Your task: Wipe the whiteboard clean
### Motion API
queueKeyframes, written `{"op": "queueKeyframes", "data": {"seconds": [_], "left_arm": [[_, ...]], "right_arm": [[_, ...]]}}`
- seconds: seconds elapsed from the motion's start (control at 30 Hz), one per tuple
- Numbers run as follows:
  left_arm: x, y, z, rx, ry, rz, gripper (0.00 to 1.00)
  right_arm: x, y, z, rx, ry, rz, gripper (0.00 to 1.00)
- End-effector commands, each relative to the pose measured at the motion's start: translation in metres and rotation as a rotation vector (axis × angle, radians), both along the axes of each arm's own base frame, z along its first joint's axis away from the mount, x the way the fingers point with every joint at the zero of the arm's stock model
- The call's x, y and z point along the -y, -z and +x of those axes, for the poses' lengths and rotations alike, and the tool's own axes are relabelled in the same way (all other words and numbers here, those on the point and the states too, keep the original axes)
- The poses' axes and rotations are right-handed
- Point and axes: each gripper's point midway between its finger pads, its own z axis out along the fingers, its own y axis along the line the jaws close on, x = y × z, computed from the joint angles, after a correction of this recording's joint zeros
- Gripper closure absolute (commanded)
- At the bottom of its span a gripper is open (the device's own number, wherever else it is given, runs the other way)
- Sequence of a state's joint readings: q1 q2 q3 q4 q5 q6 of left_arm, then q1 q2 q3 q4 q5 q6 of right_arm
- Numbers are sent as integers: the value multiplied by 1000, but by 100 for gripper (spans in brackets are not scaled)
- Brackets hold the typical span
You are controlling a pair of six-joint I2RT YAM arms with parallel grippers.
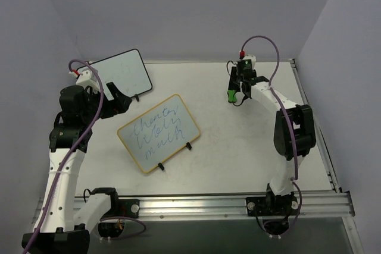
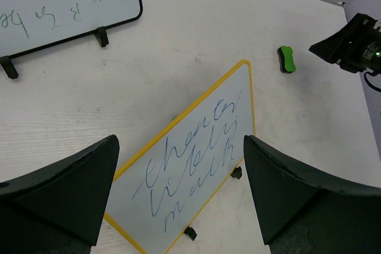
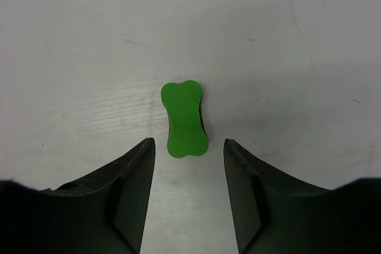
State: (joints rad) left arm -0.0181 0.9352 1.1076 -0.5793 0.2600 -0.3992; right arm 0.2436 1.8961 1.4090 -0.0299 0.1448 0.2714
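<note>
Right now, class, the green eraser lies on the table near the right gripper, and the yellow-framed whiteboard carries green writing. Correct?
No. The left wrist view shows the writing on the yellow-framed whiteboard is blue, not green. The green eraser does lie on the table near the right gripper.

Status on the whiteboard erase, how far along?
Done: nothing; blue writing covers the yellow-framed whiteboard. In hand: the right claw is approaching the green eraser, with its jaws not yet touching it. Left: grip the eraser, carry it over, wipe the board.
</note>
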Motion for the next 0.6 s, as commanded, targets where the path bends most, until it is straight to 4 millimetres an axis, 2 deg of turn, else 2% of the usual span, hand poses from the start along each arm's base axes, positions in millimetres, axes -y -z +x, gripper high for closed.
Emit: {"op": "queueKeyframes", "data": {"seconds": [0.0, 0.03, 0.17, 0.23, 0.33, 0.43, 0.57], "left_arm": [[5, -12, 1, 49, 32, 2, 6], [5, -10, 1, 44, 33, 2, 6], [6, -9, 0, 42, 37, -1, 6], [6, -10, 1, 44, 39, -1, 6], [6, -10, 1, 46, 39, -1, 6], [6, -9, 1, 43, 39, -1, 6], [5, -8, 1, 41, 36, 0, 6]], "right_arm": [[-7, 12, 10, -18, -79, -12, 55], [-12, 21, 10, -36, -110, 5, 55], [-18, 31, 13, -33, -154, 13, 57], [-15, 36, 14, -42, -152, -7, 52], [-8, 41, 15, -50, -128, -33, 51], [-4, 47, 17, -60, -114, -51, 53], [-8, 58, 21, -77, -125, -47, 57]]}}
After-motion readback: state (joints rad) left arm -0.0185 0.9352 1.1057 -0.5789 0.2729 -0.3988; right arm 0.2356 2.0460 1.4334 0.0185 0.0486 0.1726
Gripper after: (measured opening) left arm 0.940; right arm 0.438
